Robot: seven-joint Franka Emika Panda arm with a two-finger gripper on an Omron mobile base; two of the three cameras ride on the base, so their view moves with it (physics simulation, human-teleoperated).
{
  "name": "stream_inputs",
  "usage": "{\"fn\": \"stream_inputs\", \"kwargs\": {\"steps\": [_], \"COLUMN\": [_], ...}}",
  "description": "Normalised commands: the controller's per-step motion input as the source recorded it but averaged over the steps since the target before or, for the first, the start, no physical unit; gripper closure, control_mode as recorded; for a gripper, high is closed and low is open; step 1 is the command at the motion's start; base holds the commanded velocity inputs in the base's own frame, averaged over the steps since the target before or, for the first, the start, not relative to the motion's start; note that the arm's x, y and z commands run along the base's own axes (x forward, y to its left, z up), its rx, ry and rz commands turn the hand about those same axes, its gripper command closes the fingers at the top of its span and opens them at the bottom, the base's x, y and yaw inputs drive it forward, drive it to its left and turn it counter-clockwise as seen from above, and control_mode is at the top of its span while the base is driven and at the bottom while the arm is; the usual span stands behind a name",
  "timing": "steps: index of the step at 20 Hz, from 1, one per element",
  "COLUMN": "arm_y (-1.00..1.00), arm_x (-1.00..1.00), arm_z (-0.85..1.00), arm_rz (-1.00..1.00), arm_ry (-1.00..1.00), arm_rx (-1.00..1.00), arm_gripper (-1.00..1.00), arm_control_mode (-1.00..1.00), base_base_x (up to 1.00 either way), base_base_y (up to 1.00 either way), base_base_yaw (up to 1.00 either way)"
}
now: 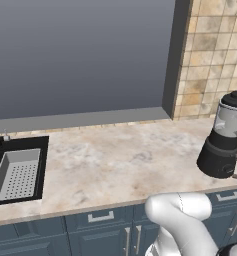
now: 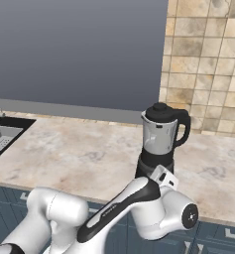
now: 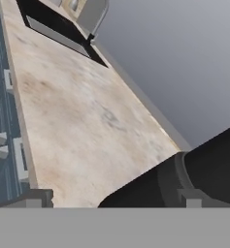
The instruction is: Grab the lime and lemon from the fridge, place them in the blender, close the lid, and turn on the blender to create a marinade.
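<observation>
The jaws cannot be made out in any view, so whether they are spread or pressed together cannot be told. In the hand view the camera sits very close to the blender, whose black base fills the lower right of the frame, lying on its side because the view is rolled.

In the left base view the blender stands upright at the right edge of the frame, on the counter near its front edge. Its clear jar rises from a black tapered base, and the lid sits on top of the jar. In the right base view the blender stands at centre right, just behind the white arm, which crosses the lower half of the frame and hides the bottom of the base. The lid caps the jar here too, and a black handle curves down the jar's right side.

The sink lies at the lower left of the left base view, set into the counter, with a grey perforated basket inside it. The tiled wall takes the upper right of the right base view, and blue cabinet fronts run along the bottom of the left base view.
</observation>
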Motion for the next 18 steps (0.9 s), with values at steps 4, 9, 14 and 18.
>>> {"fn": "stream_inputs", "kwargs": {"steps": [4,9,14,18], "arm_y": [-0.02,-0.06,-0.10,-0.10], "arm_x": [0.12,0.13,0.14,0.15], "arm_z": [-0.06,-0.07,-0.12,-0.12], "arm_rz": [0.00,0.00,0.00,0.00], "arm_ry": [0.00,0.00,0.00,0.00], "arm_rx": [0.00,0.00,0.00,0.00], "arm_gripper": [-1.00,-1.00,-1.00,-1.00], "arm_control_mode": [-1.00,-1.00,-1.00,-1.00], "base_base_x": [0.00,0.00,0.00,0.00], "base_base_y": [0.00,0.00,0.00,0.00], "base_base_yaw": [0.00,0.00,0.00,0.00]}}
